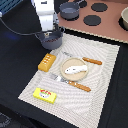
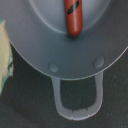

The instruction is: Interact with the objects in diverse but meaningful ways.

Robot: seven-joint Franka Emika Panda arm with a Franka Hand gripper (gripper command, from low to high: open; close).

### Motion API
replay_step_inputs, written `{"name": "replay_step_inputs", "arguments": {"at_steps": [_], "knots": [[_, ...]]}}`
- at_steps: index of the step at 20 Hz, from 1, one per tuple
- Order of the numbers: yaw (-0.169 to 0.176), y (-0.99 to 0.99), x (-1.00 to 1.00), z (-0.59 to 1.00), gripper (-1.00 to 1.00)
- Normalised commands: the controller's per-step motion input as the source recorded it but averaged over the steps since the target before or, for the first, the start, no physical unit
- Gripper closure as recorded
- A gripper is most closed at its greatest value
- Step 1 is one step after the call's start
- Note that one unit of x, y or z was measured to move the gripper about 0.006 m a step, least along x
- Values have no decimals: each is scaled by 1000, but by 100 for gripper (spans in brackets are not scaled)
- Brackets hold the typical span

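Sausage lies inside grey pot at placemat's far corner, arm directly above. Fingers partly spread. Risk: descending w/o clearance could clip pot rim, tip it, spill sausage.

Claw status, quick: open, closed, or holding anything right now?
Claw: partly open, holding nothing. It sits low over the grey pot; the wrist view shows the pot with the sausage inside.
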Motion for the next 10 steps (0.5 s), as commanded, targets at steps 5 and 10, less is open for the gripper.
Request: {"name": "replay_step_inputs", "arguments": {"at_steps": [5,10], "knots": [[-19,-157,602,427,-100],[-23,-193,718,237,-100]]}}
